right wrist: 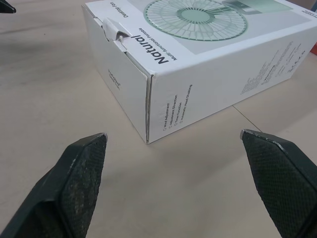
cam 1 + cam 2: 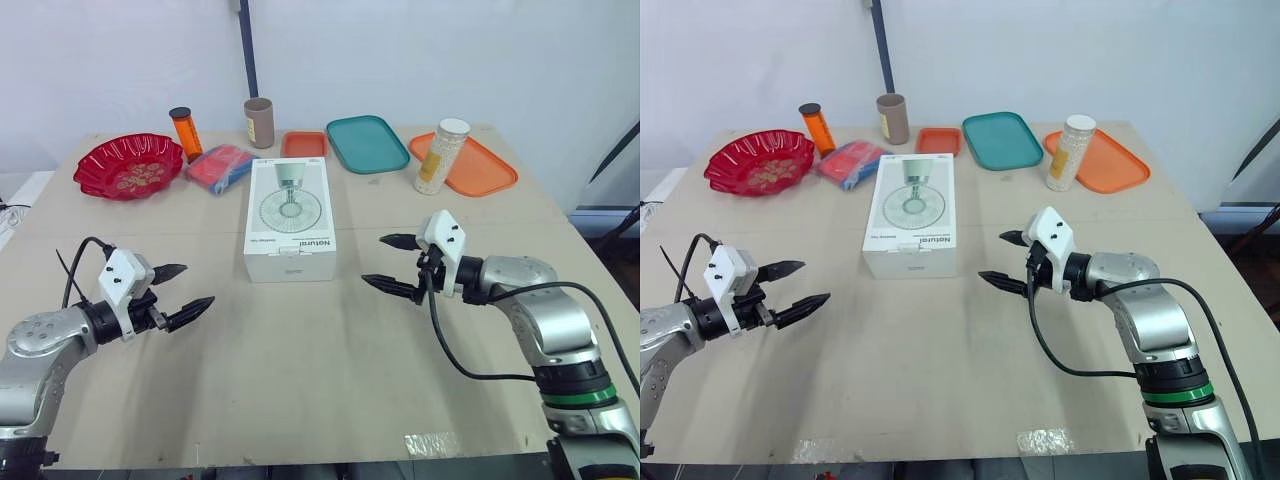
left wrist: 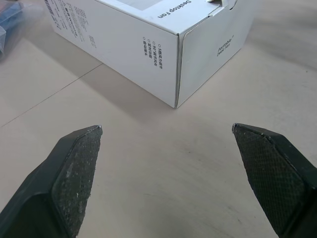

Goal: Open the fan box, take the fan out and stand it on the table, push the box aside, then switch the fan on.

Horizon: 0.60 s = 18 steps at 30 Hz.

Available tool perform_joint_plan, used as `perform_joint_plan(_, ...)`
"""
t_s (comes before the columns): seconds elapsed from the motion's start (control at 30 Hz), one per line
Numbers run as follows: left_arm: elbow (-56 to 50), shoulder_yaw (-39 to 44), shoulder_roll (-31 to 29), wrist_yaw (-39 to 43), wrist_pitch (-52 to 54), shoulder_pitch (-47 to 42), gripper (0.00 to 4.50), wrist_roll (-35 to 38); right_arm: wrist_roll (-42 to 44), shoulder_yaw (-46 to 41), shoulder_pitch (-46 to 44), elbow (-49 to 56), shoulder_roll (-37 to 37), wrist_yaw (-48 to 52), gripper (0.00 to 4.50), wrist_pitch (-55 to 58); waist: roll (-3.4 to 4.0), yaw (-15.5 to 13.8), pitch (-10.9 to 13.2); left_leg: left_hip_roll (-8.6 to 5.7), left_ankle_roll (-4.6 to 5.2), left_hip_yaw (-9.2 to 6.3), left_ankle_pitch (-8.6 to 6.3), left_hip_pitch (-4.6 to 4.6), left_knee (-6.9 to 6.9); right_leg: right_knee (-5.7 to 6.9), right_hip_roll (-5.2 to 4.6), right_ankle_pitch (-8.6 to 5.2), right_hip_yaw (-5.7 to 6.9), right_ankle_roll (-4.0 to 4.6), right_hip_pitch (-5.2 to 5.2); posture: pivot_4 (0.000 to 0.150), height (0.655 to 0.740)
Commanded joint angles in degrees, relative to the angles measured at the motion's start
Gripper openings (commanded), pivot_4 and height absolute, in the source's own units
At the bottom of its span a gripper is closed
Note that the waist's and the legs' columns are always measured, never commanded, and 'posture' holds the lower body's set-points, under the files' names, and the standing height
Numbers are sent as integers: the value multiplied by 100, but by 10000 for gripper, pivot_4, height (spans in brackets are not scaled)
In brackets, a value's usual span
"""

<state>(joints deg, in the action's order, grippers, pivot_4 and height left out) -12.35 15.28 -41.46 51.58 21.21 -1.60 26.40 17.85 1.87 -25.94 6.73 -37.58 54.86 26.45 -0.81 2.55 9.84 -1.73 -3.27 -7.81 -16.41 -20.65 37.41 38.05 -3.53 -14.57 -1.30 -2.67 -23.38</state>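
L tool [image 2: 198,284] lower left, R tool [image 2: 373,260] right of centre: pebbled black wedge fingers spread, empty. Between them, frame centre, white cardboard fan box [image 2: 290,218], rectangular, closed, flat on matte tan surface [image 2: 300,380].

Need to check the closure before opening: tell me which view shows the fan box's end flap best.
The right wrist view: the fan box is close and its end flap shows whole, tucked shut. The left wrist view catches just part of that flap; the eye views show that end small, from above.
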Motion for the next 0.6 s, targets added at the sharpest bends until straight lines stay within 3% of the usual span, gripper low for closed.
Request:
perform_joint_plan(0.03,-25,152,-90,-1,-53,-87,45000,63,74,-1,-68,179,31,17,44135,-71,0,0,0,0,0,0,0,0,0,0,0,0,0,0,0,1500,7400)
perform_joint_plan(0.57,24,353,22,-33,-198,-334,45000,302,39,107,-180,41,103,69,44135,-244,0,1,0,2,0,1,-1,0,0,0,2,0,-1,0,-1,1500,7400)
perform_joint_plan(0.6,5,422,60,26,-111,-445,39692,528,41,92,-217,43,102,60,45000,-250,0,1,0,2,0,1,-1,0,1,0,2,0,-1,0,-1,1500,7400)
